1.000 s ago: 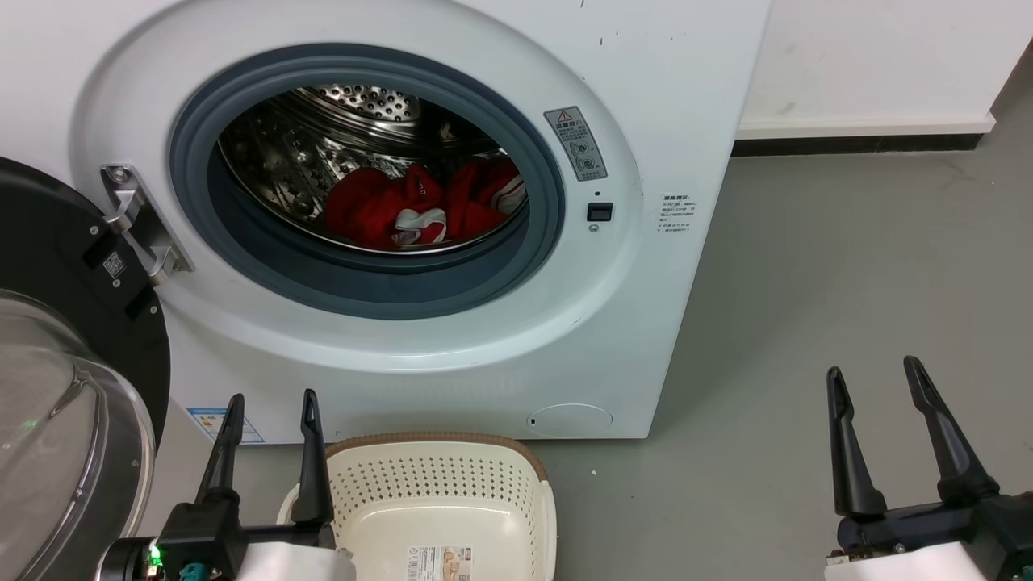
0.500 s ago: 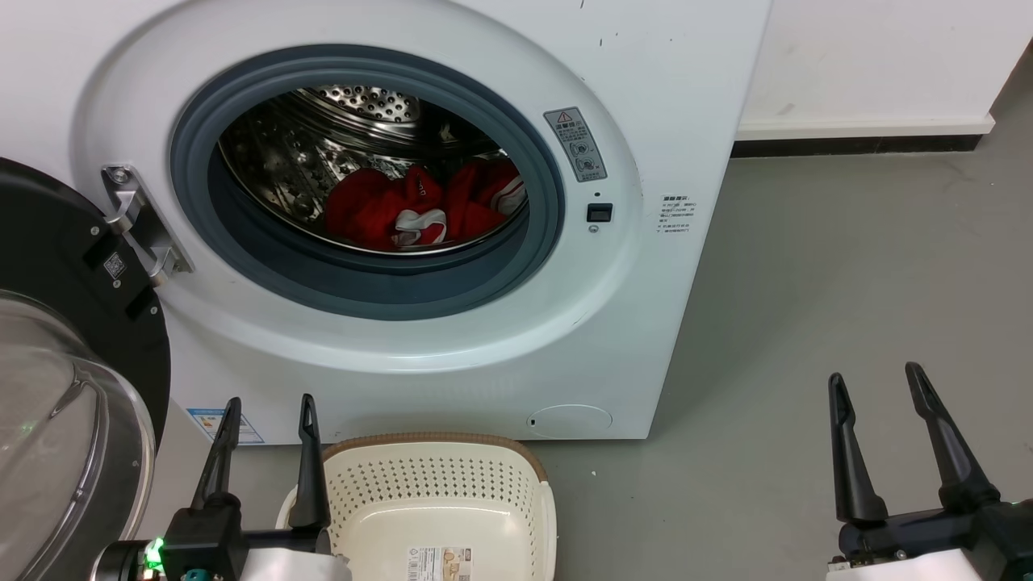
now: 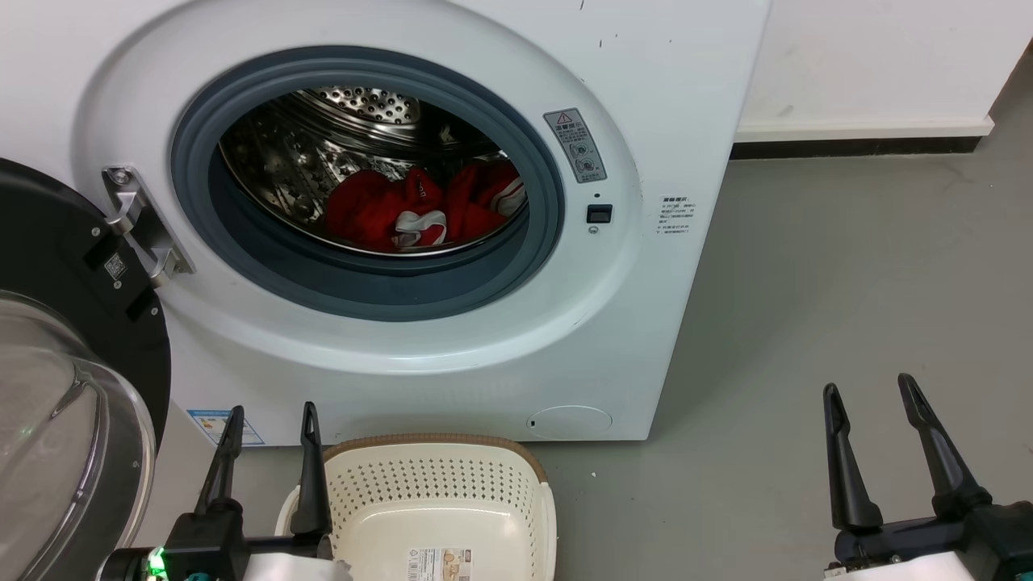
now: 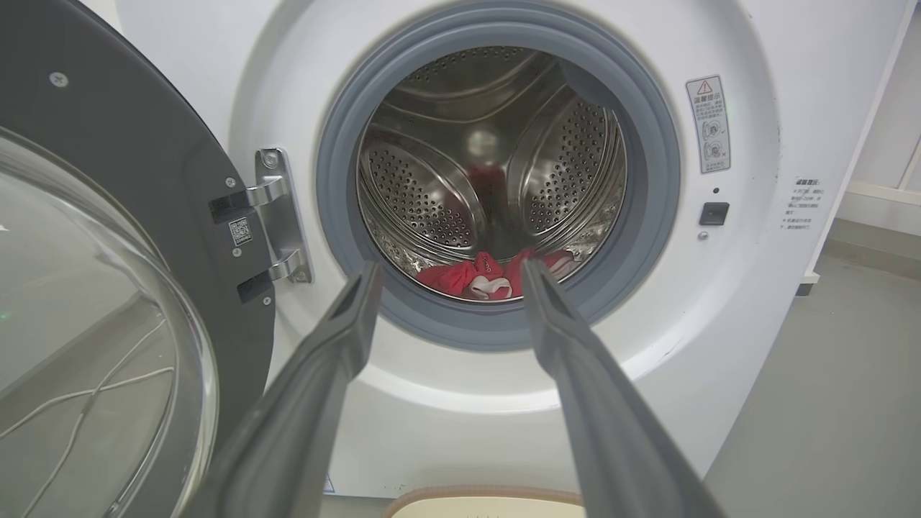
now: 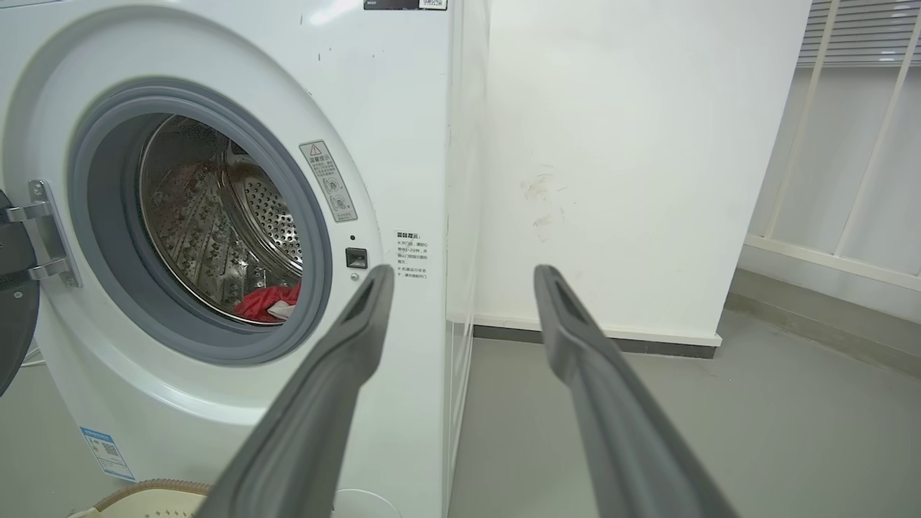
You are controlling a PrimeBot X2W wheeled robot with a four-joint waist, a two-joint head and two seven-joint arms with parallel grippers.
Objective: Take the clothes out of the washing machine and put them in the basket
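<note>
The red clothes (image 3: 403, 211) are left lying inside the washing machine (image 3: 662, 97), whose door (image 3: 48, 266) is swung open. The basket (image 3: 436, 439) is set on the floor (image 3: 807, 282) just before it. The left tool (image 3: 273, 408) and right tool (image 3: 868, 383) are held spread apart, nothing gripped.

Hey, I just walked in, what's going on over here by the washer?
A two-armed robot faces the washing machine, whose door is swung open on its left. The red clothes lie in the drum, untouched. The basket sits on the floor in front, no clothes in the part that shows. The left gripper and right gripper are open and hold nothing; the left one points at the drum opening.
</note>
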